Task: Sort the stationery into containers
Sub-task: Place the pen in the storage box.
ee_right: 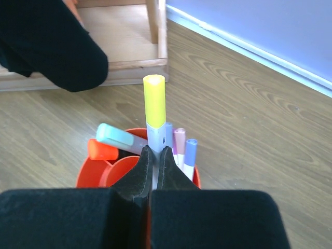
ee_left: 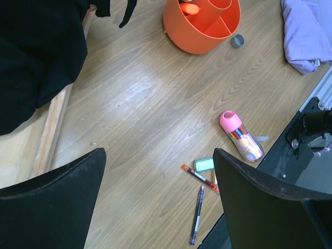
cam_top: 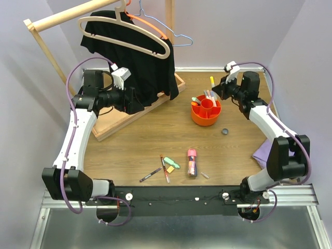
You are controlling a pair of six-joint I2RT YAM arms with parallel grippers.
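Note:
The orange organiser [cam_top: 206, 111] stands right of the table's centre with several highlighters and pens in it. My right gripper [cam_top: 218, 89] is just behind it, shut on a white marker with a yellow cap [ee_right: 154, 106], held upright over the organiser's rim [ee_right: 84, 175]. A green highlighter [ee_right: 116, 137], an orange one [ee_right: 101, 150] and pink and blue pens [ee_right: 185, 145] stick out of it. Near the front edge lie a purple pen [ee_left: 197, 207], a red pen [ee_left: 199, 177], a green highlighter [ee_left: 204, 164] and a pink tube [ee_left: 241, 137]. My left gripper [ee_left: 158, 197] is open and empty, high over the left of the table.
A black shirt [cam_top: 132, 57] hangs on a wooden rack whose base [cam_top: 111, 122] covers the back left. A small dark cap [cam_top: 225, 132] lies right of the organiser. A purple cloth [cam_top: 264, 153] lies at the right edge under my right arm.

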